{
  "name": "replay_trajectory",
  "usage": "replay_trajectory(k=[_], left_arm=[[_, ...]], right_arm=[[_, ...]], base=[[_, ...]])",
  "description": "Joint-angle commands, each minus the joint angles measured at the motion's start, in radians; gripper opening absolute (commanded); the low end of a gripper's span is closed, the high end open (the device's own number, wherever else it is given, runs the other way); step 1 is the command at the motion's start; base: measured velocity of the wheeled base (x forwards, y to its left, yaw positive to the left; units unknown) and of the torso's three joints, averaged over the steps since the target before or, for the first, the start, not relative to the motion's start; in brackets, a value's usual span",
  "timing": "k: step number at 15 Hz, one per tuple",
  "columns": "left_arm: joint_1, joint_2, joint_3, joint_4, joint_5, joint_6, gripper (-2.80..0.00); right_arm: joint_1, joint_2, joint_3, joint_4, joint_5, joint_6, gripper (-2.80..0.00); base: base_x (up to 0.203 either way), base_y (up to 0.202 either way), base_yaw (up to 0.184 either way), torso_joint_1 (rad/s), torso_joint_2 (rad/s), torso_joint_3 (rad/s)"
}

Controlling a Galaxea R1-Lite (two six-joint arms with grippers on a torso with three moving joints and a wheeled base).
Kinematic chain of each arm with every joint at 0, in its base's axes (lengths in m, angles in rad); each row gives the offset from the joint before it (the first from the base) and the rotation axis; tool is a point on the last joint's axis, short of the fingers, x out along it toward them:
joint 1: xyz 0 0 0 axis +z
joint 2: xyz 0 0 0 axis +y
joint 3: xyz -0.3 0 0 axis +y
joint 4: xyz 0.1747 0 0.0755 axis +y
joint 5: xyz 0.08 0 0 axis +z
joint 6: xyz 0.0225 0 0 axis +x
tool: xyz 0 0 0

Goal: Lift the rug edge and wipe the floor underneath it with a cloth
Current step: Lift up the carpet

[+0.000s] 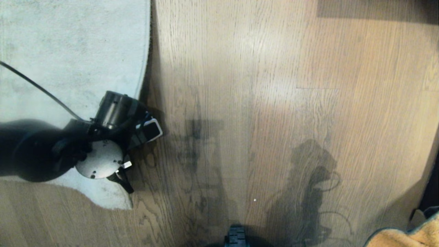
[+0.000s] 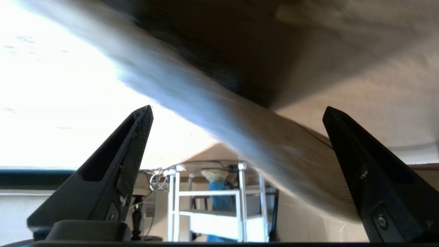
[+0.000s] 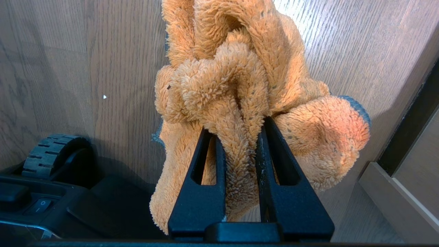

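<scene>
Left gripper (image 1: 137, 154) at the rug edge (image 1: 145, 68), jaws wide and empty — right gripper (image 3: 240, 151) clamping the cloth (image 3: 240, 85) above the floor (image 1: 274, 103) — letting the lifted rug edge drop back to the floor.

Light brown oak-look wood plank floor (image 1: 274, 85) fills most of the frame. A pale grey short-pile rug (image 1: 68, 51) lies on it at the upper left, its edge (image 1: 145, 68) running downward.

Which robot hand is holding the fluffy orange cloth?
The right end effector: its fingers are shut on the orange cloth. The left end effector is wide open and empty, at the rug edge.
</scene>
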Motion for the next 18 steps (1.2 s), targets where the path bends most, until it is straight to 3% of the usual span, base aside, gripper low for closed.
replay_trajectory(k=[1,5,8,12,18], left_arm=[[0.000,-0.007,0.040,0.001,0.011,0.004,0.00],[-0.003,-0.019,0.100,-0.001,0.108,0.003,0.00],[-0.028,-0.050,0.152,-0.007,0.144,-0.002,0.00],[-0.057,-0.074,0.228,-0.045,0.147,-0.109,0.00],[-0.066,-0.086,0.231,-0.047,0.163,-0.109,0.00]], right_arm=[[0.000,0.001,0.000,0.000,0.001,-0.001,-2.80],[0.000,0.001,0.000,0.000,0.001,-0.001,-2.80],[0.000,0.001,0.000,0.000,0.001,-0.001,-2.80],[0.000,0.001,0.000,0.000,0.001,-0.001,-2.80],[0.000,0.001,0.000,0.000,0.001,-0.001,-2.80]], base=[[0.000,0.000,0.000,0.000,0.00,0.000],[0.000,0.000,0.000,0.000,0.00,0.000],[0.000,0.000,0.000,0.000,0.00,0.000],[0.000,0.000,0.000,0.000,0.00,0.000],[0.000,0.000,0.000,0.000,0.00,0.000]])
